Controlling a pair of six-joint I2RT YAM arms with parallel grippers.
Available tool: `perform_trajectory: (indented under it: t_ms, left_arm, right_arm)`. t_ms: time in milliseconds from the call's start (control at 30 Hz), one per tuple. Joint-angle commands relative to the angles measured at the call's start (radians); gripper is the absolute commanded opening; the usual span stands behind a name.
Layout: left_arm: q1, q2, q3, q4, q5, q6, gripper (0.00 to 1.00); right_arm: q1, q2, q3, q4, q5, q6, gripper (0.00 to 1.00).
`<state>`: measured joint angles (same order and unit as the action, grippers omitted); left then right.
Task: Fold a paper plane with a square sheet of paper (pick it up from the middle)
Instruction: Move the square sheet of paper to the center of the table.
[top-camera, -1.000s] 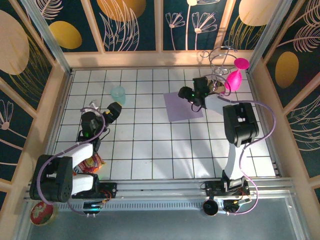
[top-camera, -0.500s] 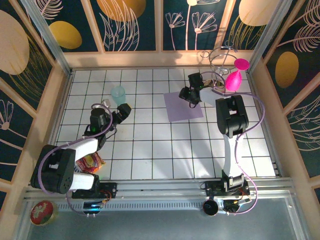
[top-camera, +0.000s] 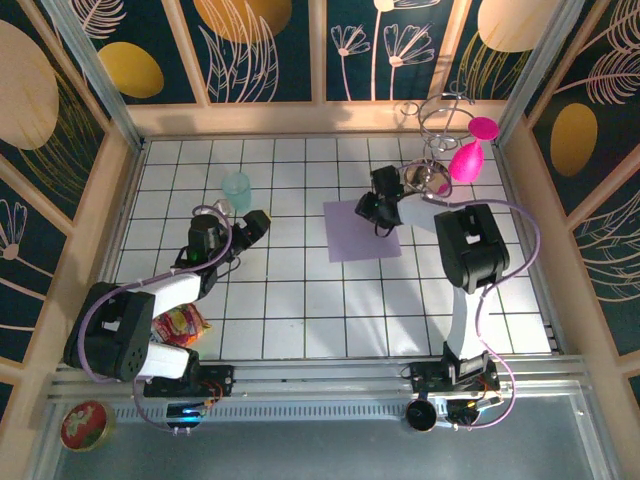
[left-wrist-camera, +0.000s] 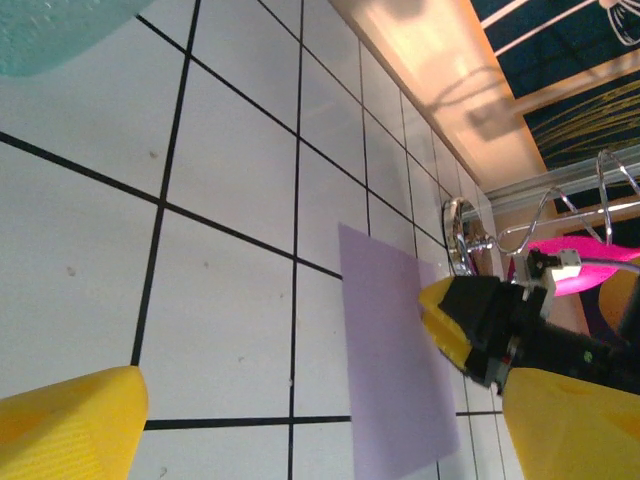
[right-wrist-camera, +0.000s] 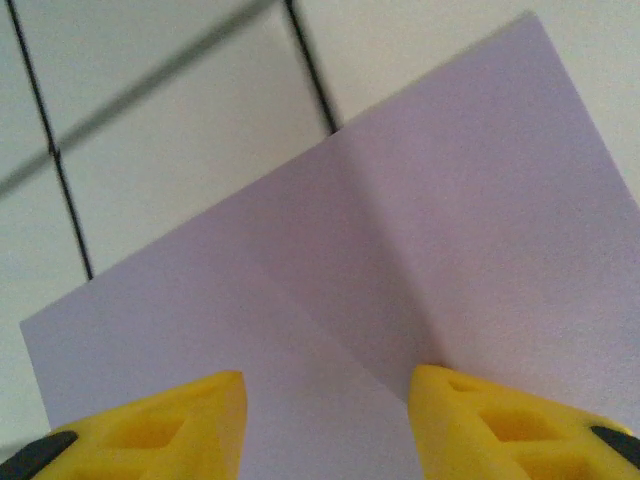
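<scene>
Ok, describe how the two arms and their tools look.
Both arms match: the left arm and right arm have white links between bulky black joints, with a purple cable looping along each. The left tool and right tool have black bodies and blunt yellow fingers.

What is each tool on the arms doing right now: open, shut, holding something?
Left tool: open, holding nothing.
Right tool: partly open, set down over the square sheet of paper; no grip on it to be seen.
</scene>
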<state>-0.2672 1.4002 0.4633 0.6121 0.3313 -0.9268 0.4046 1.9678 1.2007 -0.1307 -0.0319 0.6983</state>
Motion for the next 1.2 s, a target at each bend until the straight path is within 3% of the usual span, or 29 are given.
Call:
perform_trajectory:
  t_ms: [0, 133, 233, 433, 600, 833, 1167]
  left_arm:
    - [-0.024, 0.015, 0.028, -0.041, -0.011, -0.003, 0.91]
    - [-0.055, 0.032, 0.033, -0.058, -0.018, -0.005, 0.88]
    - [-0.082, 0.044, 0.047, -0.078, -0.02, -0.01, 0.85]
    - [-0.167, 0.046, 0.091, -0.187, -0.033, -0.067, 0.75]
    - [-0.285, 0.046, 0.13, -0.31, -0.097, -0.12, 0.69]
    - [-0.404, 0.157, 0.217, -0.388, -0.141, -0.147, 0.57]
    - [-0.428, 0.275, 0.273, -0.364, -0.166, -0.148, 0.59]
  right_arm:
    - [0.109, -0.048, -0.137, -0.055, 0.027, 0.194, 0.48]
    - [0.234, -0.11, -0.214, 0.017, 0.02, 0.331, 0.48]
    - [0.257, -0.143, -0.19, 0.025, 0.006, 0.314, 0.48]
    - [0.199, -0.264, -0.13, -0.024, -0.085, 0.081, 0.48]
    - [0.117, -0.295, -0.203, -0.096, -0.205, -0.077, 0.44]
    - [0.086, -0.294, -0.248, -0.09, -0.299, -0.14, 0.34]
    - [0.083, -0.222, -0.248, -0.089, -0.29, -0.158, 0.29]
